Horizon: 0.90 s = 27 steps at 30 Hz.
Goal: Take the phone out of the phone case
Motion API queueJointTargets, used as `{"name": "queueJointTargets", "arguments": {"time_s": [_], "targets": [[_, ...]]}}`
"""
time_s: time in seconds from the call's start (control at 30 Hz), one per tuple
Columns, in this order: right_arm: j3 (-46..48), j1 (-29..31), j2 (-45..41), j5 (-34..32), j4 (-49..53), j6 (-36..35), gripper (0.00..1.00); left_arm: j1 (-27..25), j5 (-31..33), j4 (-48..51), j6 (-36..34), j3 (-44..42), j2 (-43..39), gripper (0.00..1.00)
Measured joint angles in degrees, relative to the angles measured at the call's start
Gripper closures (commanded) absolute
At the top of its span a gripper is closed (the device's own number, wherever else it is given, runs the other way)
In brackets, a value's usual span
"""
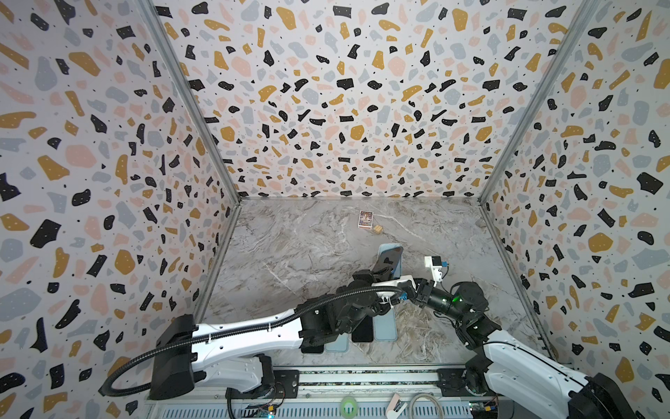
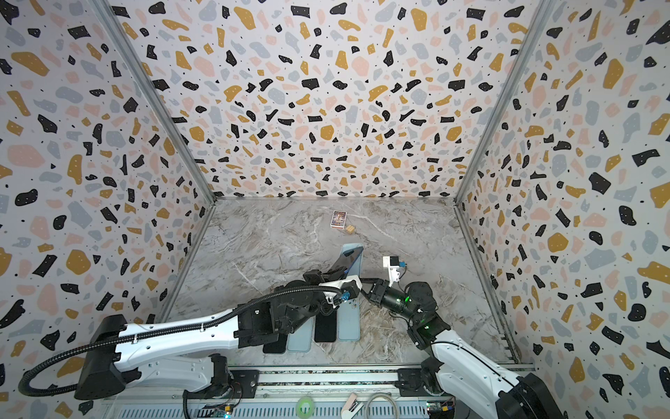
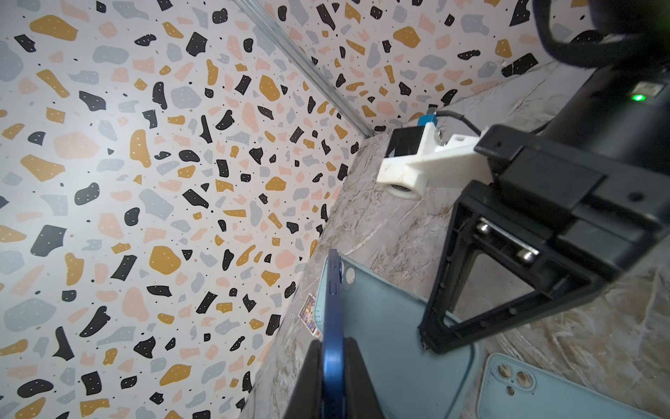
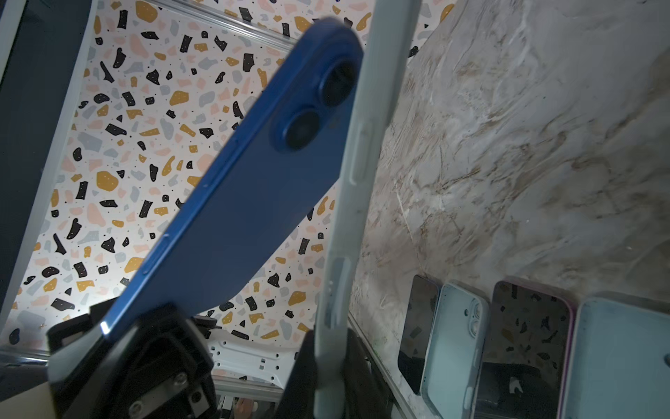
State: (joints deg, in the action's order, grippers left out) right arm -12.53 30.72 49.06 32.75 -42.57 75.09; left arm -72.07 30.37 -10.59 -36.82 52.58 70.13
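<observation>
perhaps a card (image 1: 365, 219), print unreadable

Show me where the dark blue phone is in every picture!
In a top view: dark blue phone, raised just right of centre.
In a top view: the same spot.
Left wrist: edge-on, low centre.
Right wrist: large, slanting across the middle.
Shared landmark: pale blue phone case beside it.

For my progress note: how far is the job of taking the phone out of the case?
Looks done: two dark phones and two pale cases lie in a row. In hand: left gripper shut on the blue phone, right gripper shut on its case, apart at the gripped ends. Left: clear the lens end, which looks close to the case, then probably set both down.
</observation>
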Motion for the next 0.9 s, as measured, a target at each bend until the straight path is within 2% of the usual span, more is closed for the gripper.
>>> {"name": "queueJointTargets", "arguments": {"time_s": [0.37, 0.63, 0.9], "targets": [[0.0, -3.2, -5.1, -2.1, 12.5, -3.5, 1.0, 0.0, -0.8, 0.1, 1.4, -0.1, -2.2, 1.0], [-3.3, -10.9, -14.5, -3.1, 33.8, -10.3, 1.0, -3.3, 3.0, -0.1, 3.7, -1.6, -1.8, 1.0], [-7.7, -18.5, -19.8, -3.1, 52.3, -17.9, 1.0, -6.4, 5.0, -0.1, 6.4, -3.7, 4.2, 1.0]]}}
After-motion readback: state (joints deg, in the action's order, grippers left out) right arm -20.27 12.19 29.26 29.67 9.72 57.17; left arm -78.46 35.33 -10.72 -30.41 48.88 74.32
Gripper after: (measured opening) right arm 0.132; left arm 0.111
